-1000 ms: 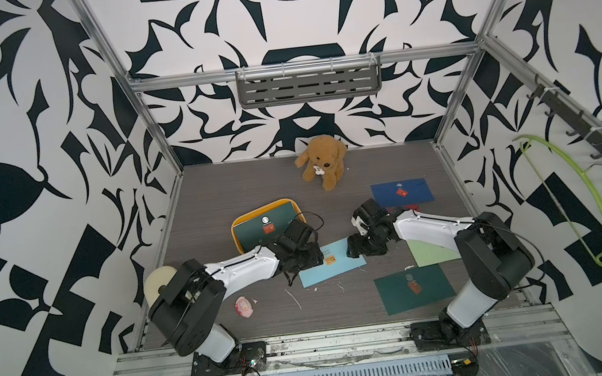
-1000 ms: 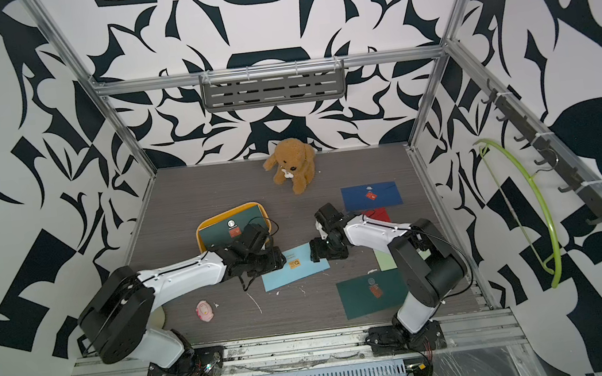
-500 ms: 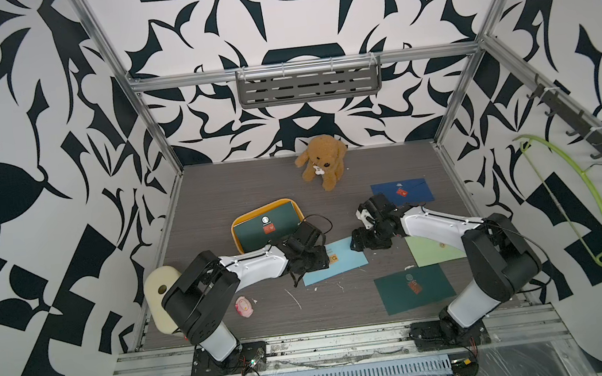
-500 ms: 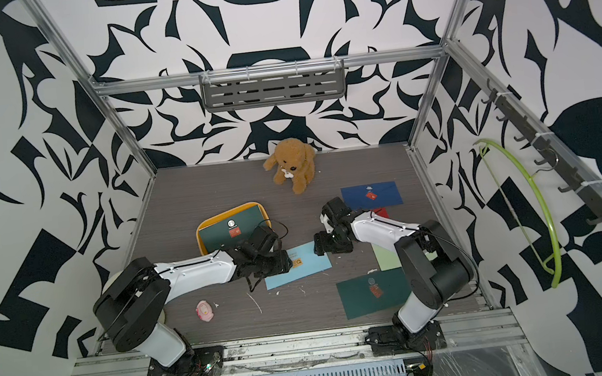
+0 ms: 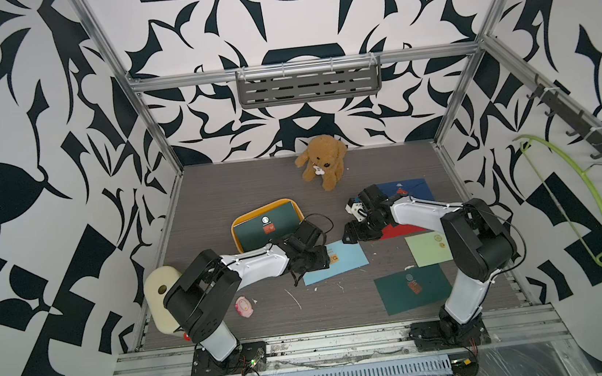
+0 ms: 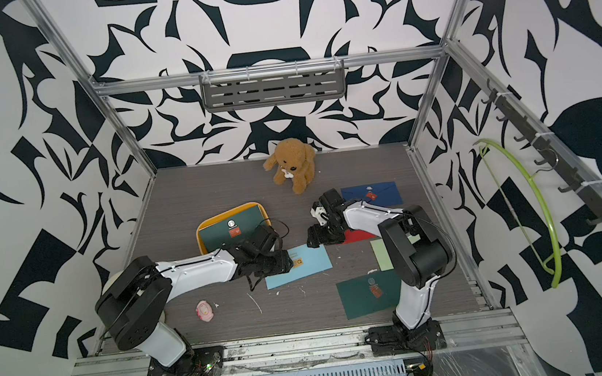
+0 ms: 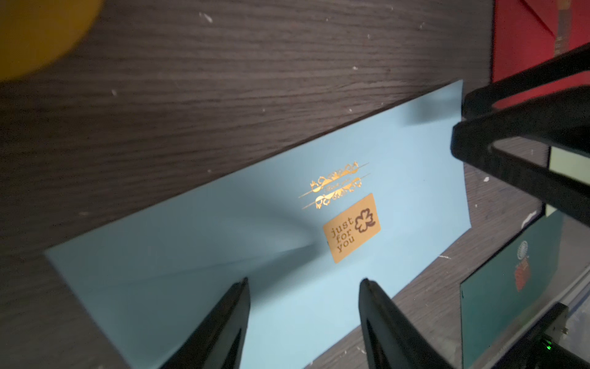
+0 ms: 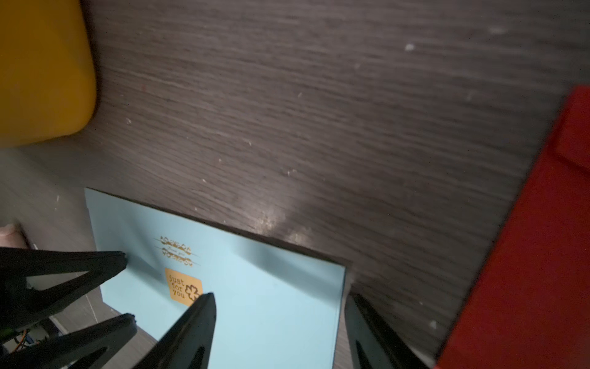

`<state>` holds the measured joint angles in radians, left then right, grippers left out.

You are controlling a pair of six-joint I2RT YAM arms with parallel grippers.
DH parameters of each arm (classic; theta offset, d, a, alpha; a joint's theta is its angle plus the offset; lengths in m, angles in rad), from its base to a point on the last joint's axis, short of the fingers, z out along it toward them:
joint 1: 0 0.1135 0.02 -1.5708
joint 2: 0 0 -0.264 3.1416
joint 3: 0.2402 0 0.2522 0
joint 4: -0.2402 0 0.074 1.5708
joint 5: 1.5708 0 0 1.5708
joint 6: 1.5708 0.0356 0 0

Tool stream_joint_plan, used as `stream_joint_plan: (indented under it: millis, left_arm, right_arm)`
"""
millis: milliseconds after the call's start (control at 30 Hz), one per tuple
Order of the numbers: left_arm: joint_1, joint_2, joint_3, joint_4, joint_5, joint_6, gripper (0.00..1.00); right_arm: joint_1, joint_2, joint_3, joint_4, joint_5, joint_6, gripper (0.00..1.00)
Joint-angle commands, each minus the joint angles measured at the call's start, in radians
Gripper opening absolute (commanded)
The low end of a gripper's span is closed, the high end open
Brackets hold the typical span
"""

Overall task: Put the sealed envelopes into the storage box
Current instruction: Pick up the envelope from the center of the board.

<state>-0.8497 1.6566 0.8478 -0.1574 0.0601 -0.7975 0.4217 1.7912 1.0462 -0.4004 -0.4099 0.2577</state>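
Note:
A light blue envelope [image 5: 342, 268] [image 7: 223, 255] [image 8: 271, 313] with a gold sticker lies flat on the table. My left gripper [image 5: 313, 262] [image 7: 303, 282] is open just above one end of it. At the other end my right gripper [image 5: 350, 235] [image 8: 281, 297] is open and straddles the short edge, one tip over the paper and one over bare table. The yellow storage box [image 5: 236, 229] [image 6: 201, 233] behind the left gripper holds a dark green envelope [image 5: 269, 226]. Navy [image 5: 412, 188], red [image 5: 401, 231], pale green [image 5: 429, 248] and dark green [image 5: 413, 287] envelopes lie to the right.
A plush dog [image 5: 321, 162] sits at the back. A small pink toy [image 5: 244, 306] lies near the front. A cream box with a hole [image 5: 160, 291] stands by the left arm's base. A green hanger [image 5: 566, 184] hangs on the right wall.
My left gripper has slid a little to the right and down over the light blue envelope. The right gripper has shifted slightly at the envelope's other end. The envelope has barely moved.

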Motion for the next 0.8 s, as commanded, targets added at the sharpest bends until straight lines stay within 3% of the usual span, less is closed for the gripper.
stream_joint_plan:
  millis: [0, 200, 400, 467, 600, 767]
  left_arm:
    - [0.009, 0.076, -0.041, -0.091, 0.025, 0.016, 0.61]
    - [0.026, 0.077, -0.058, -0.072, 0.043, 0.011, 0.61]
    - [0.032, 0.078, -0.062, -0.069, 0.046, 0.008, 0.61]
    - [0.032, 0.077, -0.064, -0.070, 0.047, 0.008, 0.61]
    - [0.035, 0.074, -0.066, -0.069, 0.049, 0.007, 0.61]
    - [0.035, 0.074, -0.065, -0.082, 0.054, 0.006, 0.61]
  right_arm:
    - [0.002, 0.048, -0.041, -0.007, -0.023, 0.000, 0.69]
    - [0.003, 0.028, -0.124, 0.065, -0.073, 0.051, 0.56]
    - [-0.001, -0.036, -0.186, 0.130, -0.097, 0.122, 0.36]
    - [-0.001, -0.058, -0.194, 0.122, -0.082, 0.128, 0.39]
    - [-0.001, -0.139, -0.202, 0.074, -0.040, 0.125, 0.58]
    - [-0.002, -0.270, -0.196, -0.053, 0.026, 0.117, 0.63]
